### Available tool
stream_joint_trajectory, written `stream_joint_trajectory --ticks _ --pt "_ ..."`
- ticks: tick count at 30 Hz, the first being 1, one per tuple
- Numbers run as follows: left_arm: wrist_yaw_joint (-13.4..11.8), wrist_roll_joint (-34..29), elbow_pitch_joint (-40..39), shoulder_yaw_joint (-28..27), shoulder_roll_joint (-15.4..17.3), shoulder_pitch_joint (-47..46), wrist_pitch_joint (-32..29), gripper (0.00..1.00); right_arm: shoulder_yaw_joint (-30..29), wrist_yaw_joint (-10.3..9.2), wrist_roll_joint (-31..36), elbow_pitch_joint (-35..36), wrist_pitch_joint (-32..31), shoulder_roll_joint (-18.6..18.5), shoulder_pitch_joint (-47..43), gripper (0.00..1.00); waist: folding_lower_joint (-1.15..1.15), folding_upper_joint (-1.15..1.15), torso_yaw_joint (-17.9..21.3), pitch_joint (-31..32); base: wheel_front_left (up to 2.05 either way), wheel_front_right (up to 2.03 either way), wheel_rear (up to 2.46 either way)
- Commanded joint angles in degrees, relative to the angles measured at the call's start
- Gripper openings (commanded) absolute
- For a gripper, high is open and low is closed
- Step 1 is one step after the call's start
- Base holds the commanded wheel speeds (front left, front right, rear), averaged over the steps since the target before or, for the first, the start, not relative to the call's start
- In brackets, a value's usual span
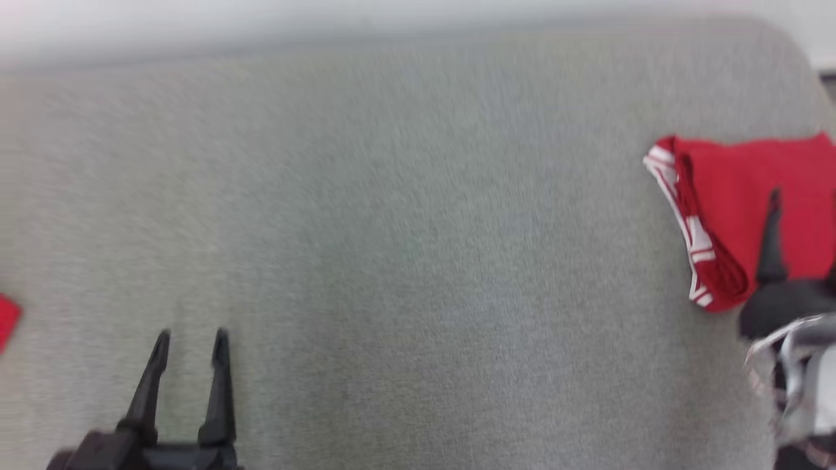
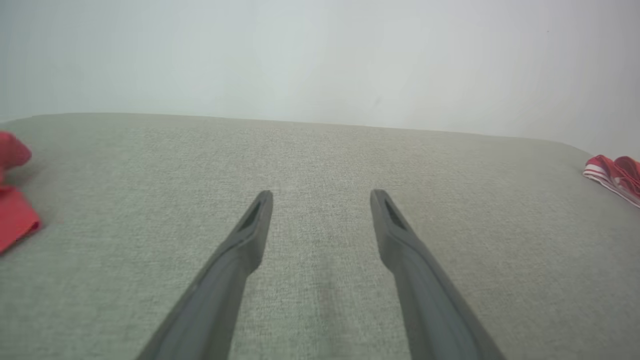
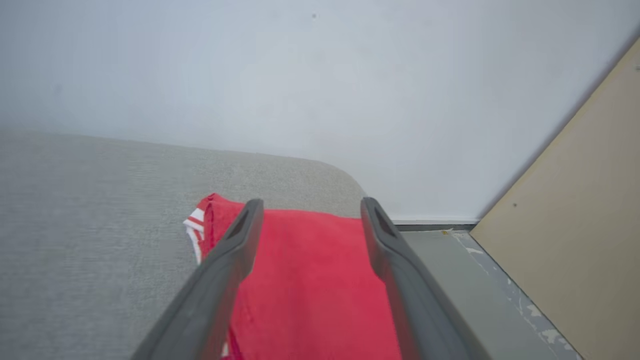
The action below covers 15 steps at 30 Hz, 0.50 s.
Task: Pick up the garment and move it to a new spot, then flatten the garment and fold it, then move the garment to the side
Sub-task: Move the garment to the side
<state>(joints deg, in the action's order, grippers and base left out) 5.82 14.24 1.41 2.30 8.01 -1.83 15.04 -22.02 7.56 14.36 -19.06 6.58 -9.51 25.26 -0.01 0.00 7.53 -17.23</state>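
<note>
The garment (image 1: 731, 196) is red with white-striped trim and lies folded on the grey cushioned surface (image 1: 405, 248), close to its far right edge. In the left wrist view the garment (image 2: 612, 172) peeks in at the right border. My right gripper (image 1: 803, 241) hangs just above the cloth, open, with nothing between its fingers. Through the right wrist view, the garment (image 3: 310, 280) lies flat under and between the spread fingers of the right gripper (image 3: 311, 205). My left gripper (image 1: 192, 336) stands open over bare fabric at the lower left, and its own view shows the left gripper (image 2: 321, 195) holding nothing.
A second red piece of cloth (image 1: 6, 320) lies at the surface's left edge, also in the left wrist view (image 2: 15, 220). A pale wall runs behind. Right of the surface the floor (image 3: 450, 260) drops away, with a beige board (image 3: 575, 240) leaning there.
</note>
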Motion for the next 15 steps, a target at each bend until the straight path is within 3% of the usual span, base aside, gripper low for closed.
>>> stream_joint_trajectory --ticks 1,6,15 --pt "-0.19 0.45 0.47 -0.75 -0.76 1.72 0.13 1.0 0.64 -0.16 -1.77 1.87 -0.47 0.89 -2.9 1.0 0.01 0.0 -4.34 9.29 0.0 0.0 0.0" --pt "-0.24 1.28 1.62 -5.0 -2.59 5.88 0.14 1.0 5.63 -0.16 -7.58 8.59 -1.69 3.36 -12.57 1.0 0.01 0.0 -5.67 14.06 0.0 0.0 0.0" --pt "1.05 -0.51 3.36 -6.71 -3.83 9.17 0.13 1.0 9.88 -0.16 -13.13 11.25 2.05 6.32 -22.75 1.0 0.01 0.0 -7.11 17.89 0.0 0.0 0.0"
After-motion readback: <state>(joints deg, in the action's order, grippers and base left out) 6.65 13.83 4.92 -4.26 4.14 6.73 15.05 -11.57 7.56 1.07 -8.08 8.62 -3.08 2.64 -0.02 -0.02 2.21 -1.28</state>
